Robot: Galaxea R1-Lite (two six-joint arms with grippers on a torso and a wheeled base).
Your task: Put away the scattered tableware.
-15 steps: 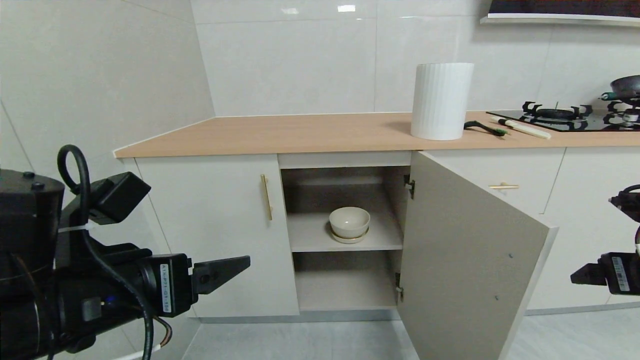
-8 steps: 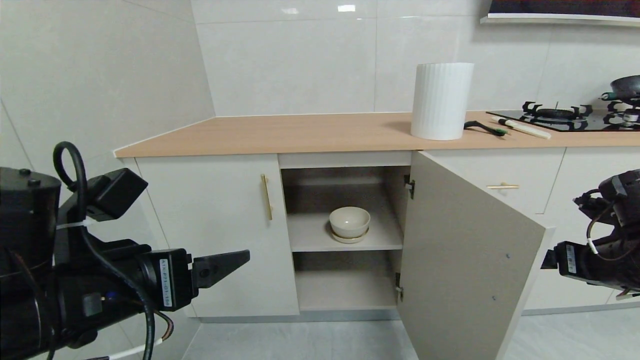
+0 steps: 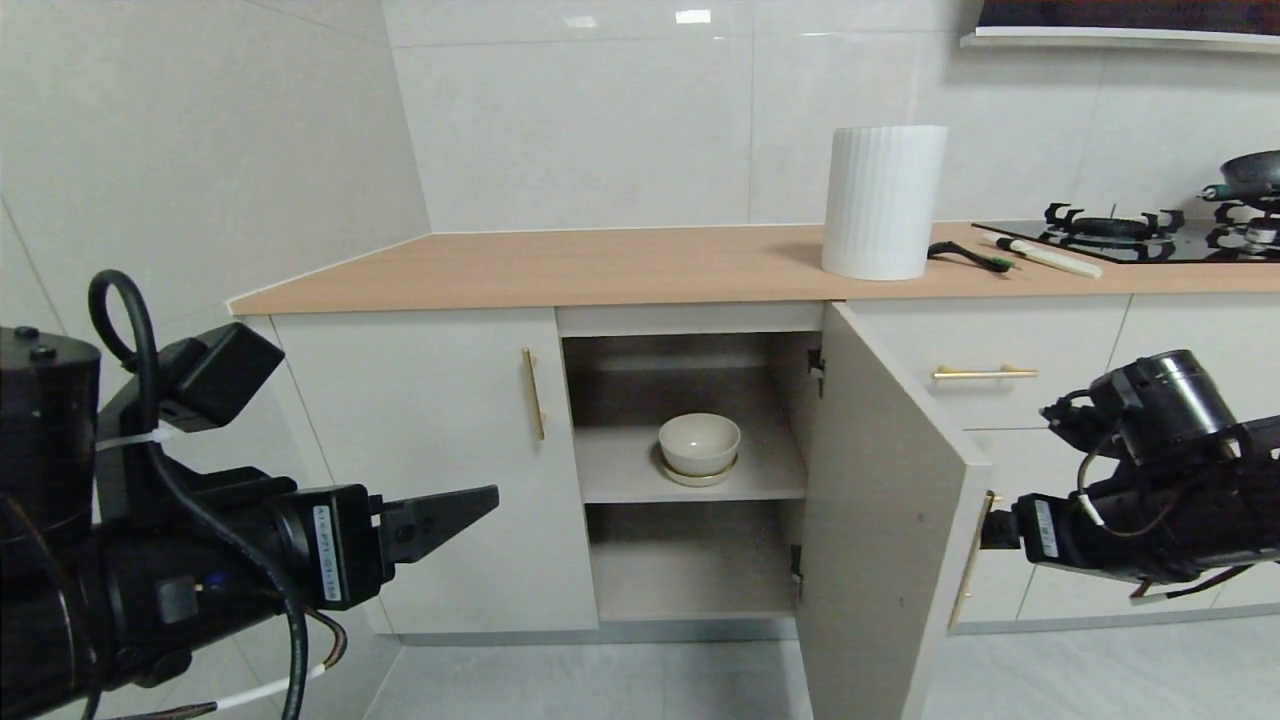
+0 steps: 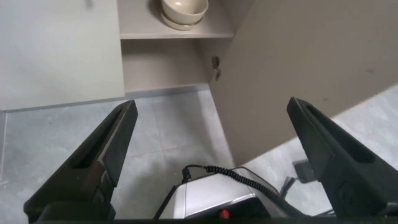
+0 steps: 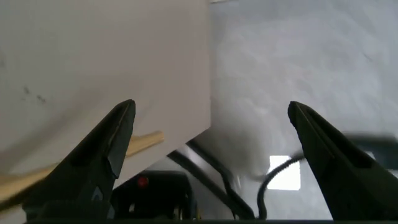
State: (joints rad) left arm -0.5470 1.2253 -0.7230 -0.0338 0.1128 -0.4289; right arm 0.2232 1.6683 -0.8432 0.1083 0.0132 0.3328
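While the bowl (image 3: 699,443) sits on its plate (image 3: 699,478) on the cabinet shelf (image 3: 630,470), the half-open door (image 3: 890,500) stands between it and the right gripper (image 5: 211,127) (spread wide, empty); the left gripper (image 4: 211,124), likewise spread and empty, hangs on the opening's other side.

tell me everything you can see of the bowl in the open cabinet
The small round cream bowl, ceramic by its look, stands upright with its mouth up and no contents showing. It sits on a slightly wider cream plate whose rim shows under its base. Both rest on the upper shelf of the open white cabinet, apart from the walls. Nothing else touches it.
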